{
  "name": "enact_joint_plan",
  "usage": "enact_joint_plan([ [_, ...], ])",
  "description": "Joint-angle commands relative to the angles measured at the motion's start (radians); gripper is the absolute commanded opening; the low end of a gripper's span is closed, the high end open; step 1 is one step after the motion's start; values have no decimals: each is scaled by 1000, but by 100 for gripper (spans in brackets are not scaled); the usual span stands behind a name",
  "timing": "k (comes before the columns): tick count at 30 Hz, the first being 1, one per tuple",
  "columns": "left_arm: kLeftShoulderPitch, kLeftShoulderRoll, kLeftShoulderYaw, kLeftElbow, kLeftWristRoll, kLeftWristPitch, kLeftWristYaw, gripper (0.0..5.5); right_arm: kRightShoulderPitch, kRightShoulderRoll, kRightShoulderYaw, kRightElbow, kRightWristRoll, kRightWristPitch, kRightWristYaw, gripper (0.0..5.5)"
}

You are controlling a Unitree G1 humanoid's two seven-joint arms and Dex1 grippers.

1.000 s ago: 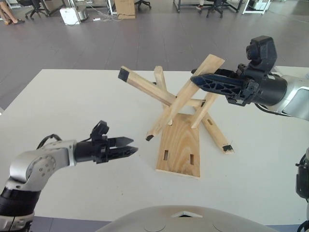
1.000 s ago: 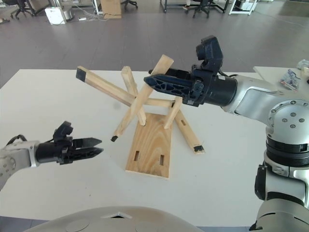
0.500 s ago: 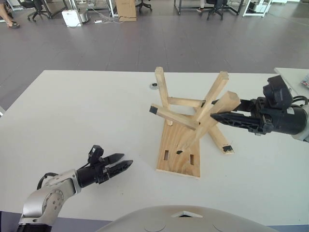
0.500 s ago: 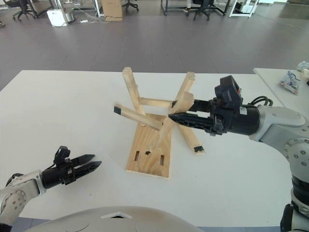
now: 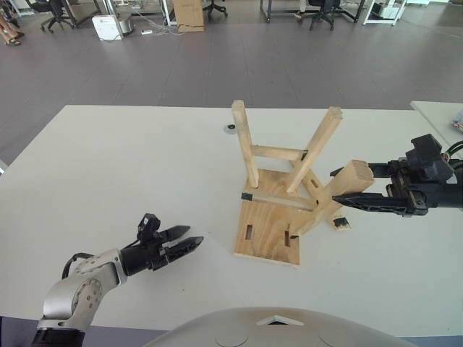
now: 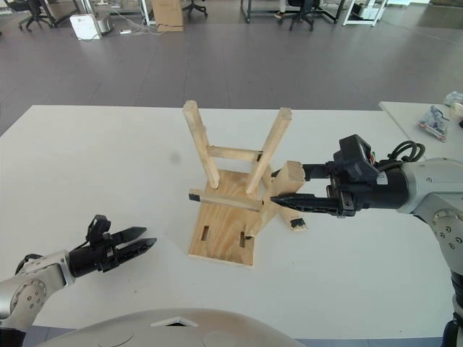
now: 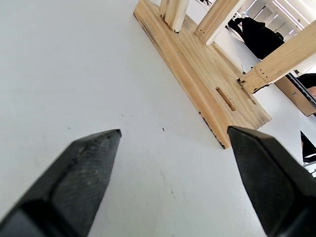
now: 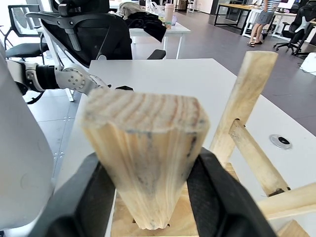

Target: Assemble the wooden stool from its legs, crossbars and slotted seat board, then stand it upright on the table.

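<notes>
I see pale, unvarnished, grainy wood in the seat board (image 5: 268,224) and legs (image 5: 244,141); the table (image 5: 108,166) looks matt white, perhaps laminate.

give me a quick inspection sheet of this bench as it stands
surface: white table.
job's things: seat board lies flat; upright legs stand tilted on it, joined by a crossbar; third leg, carrying a second crossbar, is held slanted, lower end at the board; black-tipped piece lies beside the board.
clutter: small round fitting beyond the board.
hands: right hand shut on the third leg's top; left hand open, low, apart from the board.
cables: loop at the left wrist; loops at the right arm.
surroundings: grey floor, office chairs, cardboard box.
</notes>
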Motion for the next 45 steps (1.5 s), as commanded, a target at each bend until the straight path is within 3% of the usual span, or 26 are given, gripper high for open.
enact_joint_plan([
  [1,6,-8,-3,-6,21,-8,4,398,-6,1,-19,-44,33,2,3,204],
  [18,3,0,-2,-19,22,14,-8,398,128,18,-65,-62,14,-20,-17,204],
  [34,19,-3,-11,-25,23,9,-14,398,113,4,-81,-28,-9,-33,12,204],
  [45,16,-15,-19,-22,36,-3,-4,398,168,32,122,-128,-132,-64,-42,203],
])
